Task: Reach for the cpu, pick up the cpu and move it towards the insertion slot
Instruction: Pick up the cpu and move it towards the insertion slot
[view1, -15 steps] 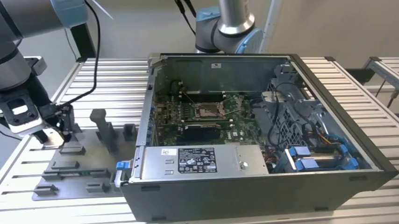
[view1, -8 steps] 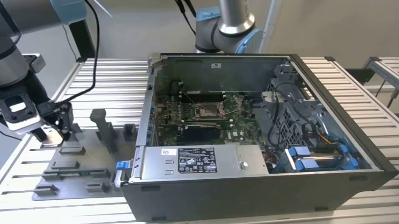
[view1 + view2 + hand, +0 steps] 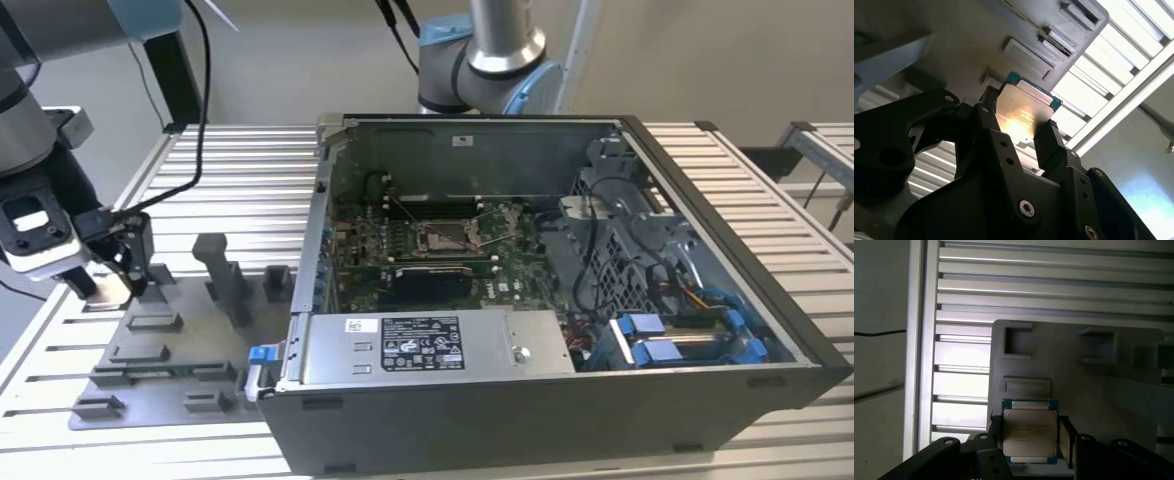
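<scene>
The gripper hangs at the far corner of the grey fixture plate, on the exterior view's left of the slatted table. Its fingers are pinched in on two opposite edges of the cpu, shiny top up. Can't tell if the chip is clear of the plate. The insertion slot is well apart, down inside the open computer case.

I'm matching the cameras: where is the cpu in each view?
Exterior view: cpu, pale square between the jaws, near the exterior view's left edge.
Second wrist view: cpu tilted between the jaws.
First wrist view: cpu flat-on between the jaws.
Shared landmark: grey fixture tray.
</scene>
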Motion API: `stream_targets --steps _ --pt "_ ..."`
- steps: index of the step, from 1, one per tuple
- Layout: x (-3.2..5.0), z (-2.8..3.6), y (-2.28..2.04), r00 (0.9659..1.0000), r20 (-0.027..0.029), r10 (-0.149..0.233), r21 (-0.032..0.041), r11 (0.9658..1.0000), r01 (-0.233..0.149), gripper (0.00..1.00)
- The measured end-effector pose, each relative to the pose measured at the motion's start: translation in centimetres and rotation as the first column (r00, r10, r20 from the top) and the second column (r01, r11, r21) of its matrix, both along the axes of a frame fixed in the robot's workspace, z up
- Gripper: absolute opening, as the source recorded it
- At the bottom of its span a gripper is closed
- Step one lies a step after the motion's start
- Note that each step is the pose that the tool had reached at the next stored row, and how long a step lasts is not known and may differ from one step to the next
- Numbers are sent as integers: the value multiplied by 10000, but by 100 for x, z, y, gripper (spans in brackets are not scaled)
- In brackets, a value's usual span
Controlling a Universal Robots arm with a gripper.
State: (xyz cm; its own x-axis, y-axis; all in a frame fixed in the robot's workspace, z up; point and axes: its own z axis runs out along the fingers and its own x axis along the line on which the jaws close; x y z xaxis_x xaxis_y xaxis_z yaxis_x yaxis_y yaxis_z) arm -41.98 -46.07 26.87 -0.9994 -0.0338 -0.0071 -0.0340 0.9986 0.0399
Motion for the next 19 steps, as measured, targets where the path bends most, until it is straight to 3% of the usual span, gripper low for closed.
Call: stream_targets --steps 19 --pt "0 177 0 10000 1 0 1 10000 0 0"
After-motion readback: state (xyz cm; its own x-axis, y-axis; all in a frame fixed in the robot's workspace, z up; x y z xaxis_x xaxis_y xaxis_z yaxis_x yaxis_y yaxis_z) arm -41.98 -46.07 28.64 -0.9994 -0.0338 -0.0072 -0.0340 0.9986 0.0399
